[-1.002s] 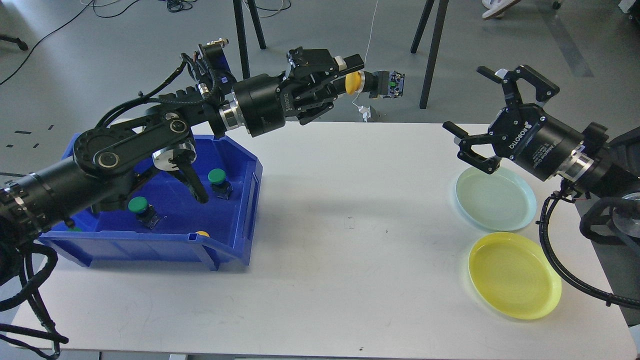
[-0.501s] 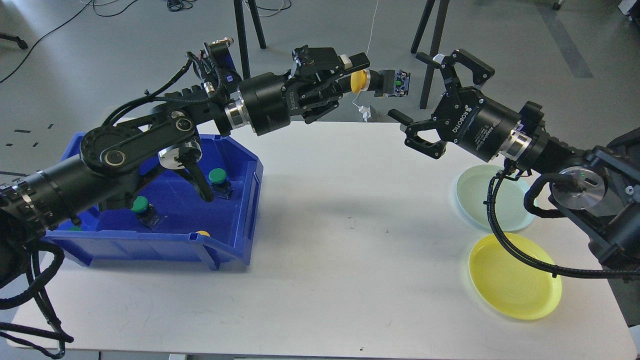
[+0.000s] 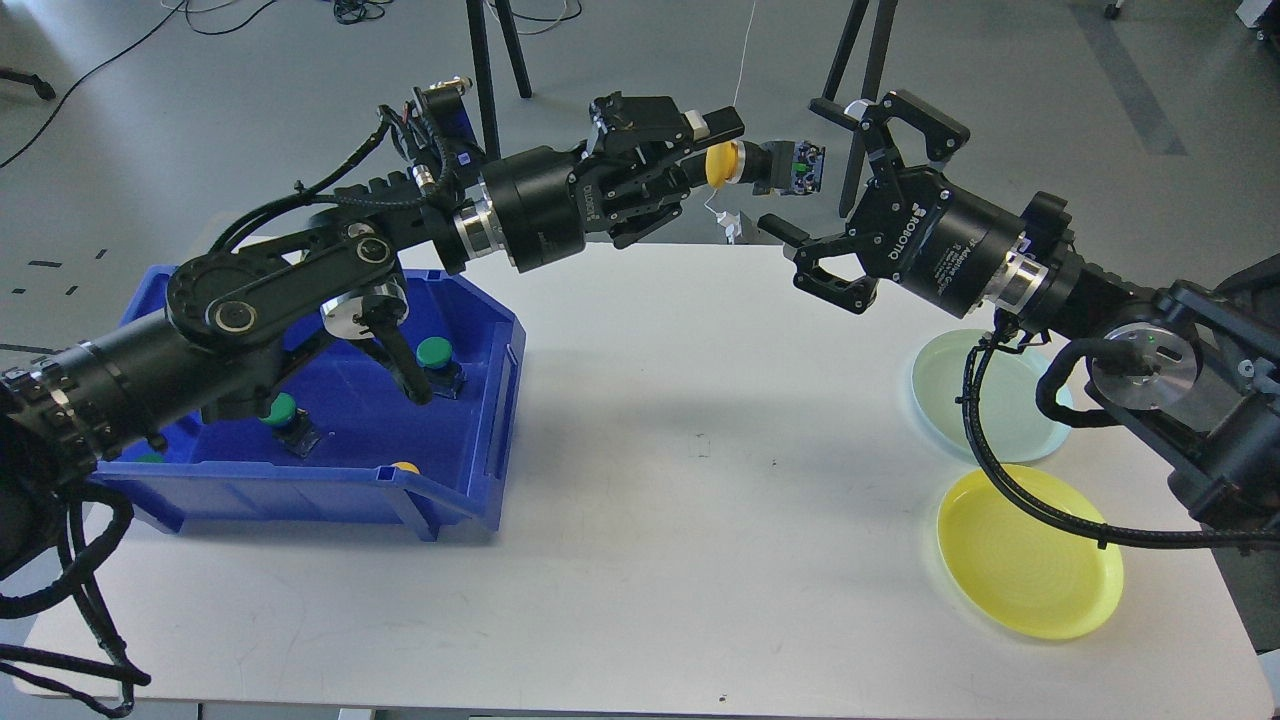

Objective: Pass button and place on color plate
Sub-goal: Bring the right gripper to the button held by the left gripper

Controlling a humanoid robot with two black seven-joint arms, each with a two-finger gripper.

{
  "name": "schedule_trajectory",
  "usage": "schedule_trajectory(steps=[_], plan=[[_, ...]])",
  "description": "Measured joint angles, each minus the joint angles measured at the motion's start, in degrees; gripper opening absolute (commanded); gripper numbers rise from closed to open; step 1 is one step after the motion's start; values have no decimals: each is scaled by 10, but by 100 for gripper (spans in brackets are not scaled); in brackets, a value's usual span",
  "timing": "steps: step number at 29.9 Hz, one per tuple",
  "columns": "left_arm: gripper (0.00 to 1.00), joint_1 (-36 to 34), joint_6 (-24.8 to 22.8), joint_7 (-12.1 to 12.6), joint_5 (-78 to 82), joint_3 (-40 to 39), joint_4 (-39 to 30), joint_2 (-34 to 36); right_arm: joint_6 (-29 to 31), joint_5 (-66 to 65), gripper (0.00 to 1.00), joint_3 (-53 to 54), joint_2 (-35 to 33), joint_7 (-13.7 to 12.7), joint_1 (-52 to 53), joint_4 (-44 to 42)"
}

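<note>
My left gripper (image 3: 708, 150) is shut on a yellow push button (image 3: 723, 166), held high above the table's far edge with its black body and contact block (image 3: 795, 167) pointing right. My right gripper (image 3: 815, 178) is open, its fingers (image 3: 853, 107) spread above and below, just right of the button's contact block and apart from it. A yellow plate (image 3: 1029, 551) and a pale green plate (image 3: 990, 398) lie on the table at the right.
A blue bin (image 3: 470, 400) at the left holds two green buttons (image 3: 434, 352) and a yellow one (image 3: 405, 467) near its front wall. Tripod legs (image 3: 868, 60) stand behind the table. The white table (image 3: 700, 480) spans the middle.
My right gripper has swung left from above the pale green plate to just beside the held button. My left gripper has edged slightly right with the button.
</note>
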Motion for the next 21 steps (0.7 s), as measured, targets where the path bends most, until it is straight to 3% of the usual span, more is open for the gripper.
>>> schedule_trajectory(steps=[16, 21], plan=[[8, -1, 0, 0, -1, 0, 3, -1, 0, -16, 92, -13, -4, 3, 21, 1], [8, -1, 0, 0, -1, 0, 4, -1, 0, -20, 83, -24, -4, 3, 25, 1]])
